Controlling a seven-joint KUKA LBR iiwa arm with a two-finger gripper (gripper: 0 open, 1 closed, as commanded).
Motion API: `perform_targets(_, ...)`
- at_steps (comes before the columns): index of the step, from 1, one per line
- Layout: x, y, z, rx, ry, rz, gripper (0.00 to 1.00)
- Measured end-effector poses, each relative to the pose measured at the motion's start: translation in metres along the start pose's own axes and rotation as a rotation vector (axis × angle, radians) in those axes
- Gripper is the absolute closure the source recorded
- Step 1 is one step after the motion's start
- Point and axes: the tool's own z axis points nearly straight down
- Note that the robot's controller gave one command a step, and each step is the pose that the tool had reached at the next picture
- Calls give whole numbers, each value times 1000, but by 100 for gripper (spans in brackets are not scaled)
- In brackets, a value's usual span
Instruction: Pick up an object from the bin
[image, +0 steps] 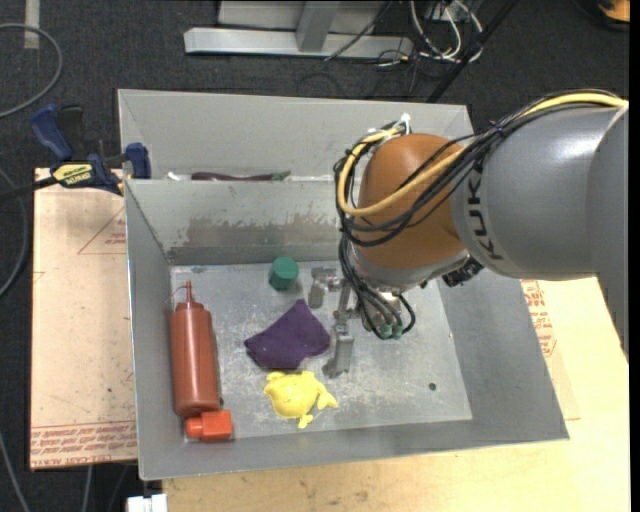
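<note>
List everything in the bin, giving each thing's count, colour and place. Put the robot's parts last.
Bottle: one, red, lying along the left wall.
Block: one, orange, front left corner, at the bottle's base.
Cylinder: one, green, near the back wall.
Cloth: one, purple, mid-floor.
Toy: one, yellow, in front of the cloth.
Bin: one, grey metal.
Gripper: one, open, at the cloth's right edge, holding nothing.
Arm: one, grey with an orange cover, reaching in from the right.

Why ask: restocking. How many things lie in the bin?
5: red bottle left, orange block front-left, green cap back, purple cloth centre, yellow toy front; arm may hide more.
</note>
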Motion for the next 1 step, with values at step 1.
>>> perform_targets(1, -2, 0, -5, -1, -8, 2, 0)
